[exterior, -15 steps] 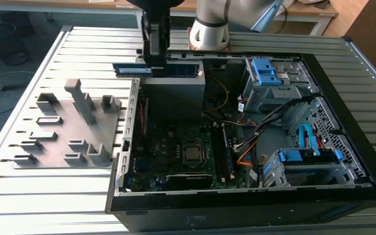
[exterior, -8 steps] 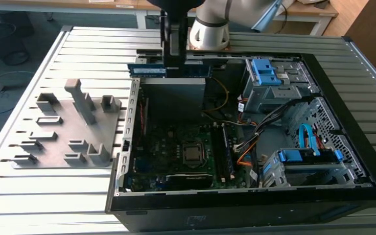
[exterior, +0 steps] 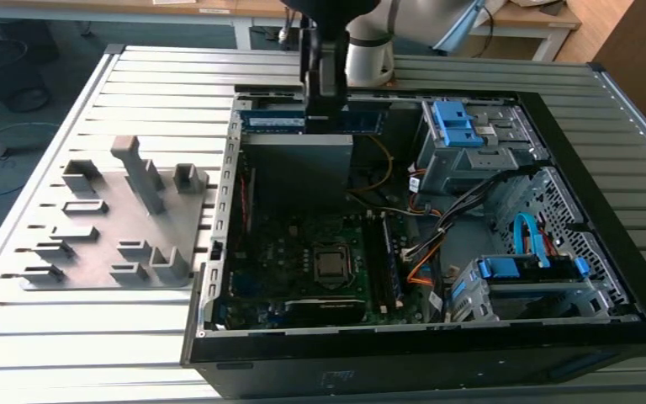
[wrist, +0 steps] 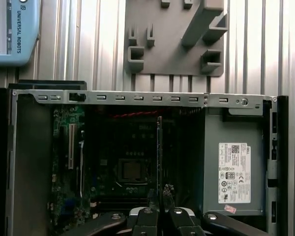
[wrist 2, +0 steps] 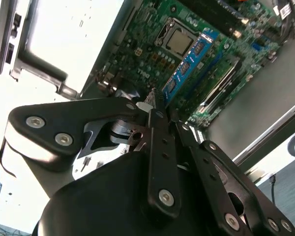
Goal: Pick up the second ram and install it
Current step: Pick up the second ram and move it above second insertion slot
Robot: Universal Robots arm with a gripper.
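Currently, my pincer (exterior: 325,114): clenched on the second ram (wrist: 160,147).
Ram position: edge-on between my fingertips.
Location: upper centre of exterior view, over the computer case (exterior: 413,358).

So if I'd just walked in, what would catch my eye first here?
Probably the big open computer case lying on the slatted table, its green circuit board laid bare. Over the board, the black gripper pinches a thin memory stick. A grey plastic tray with upright ribs sits beside the case, on the exterior view's left.
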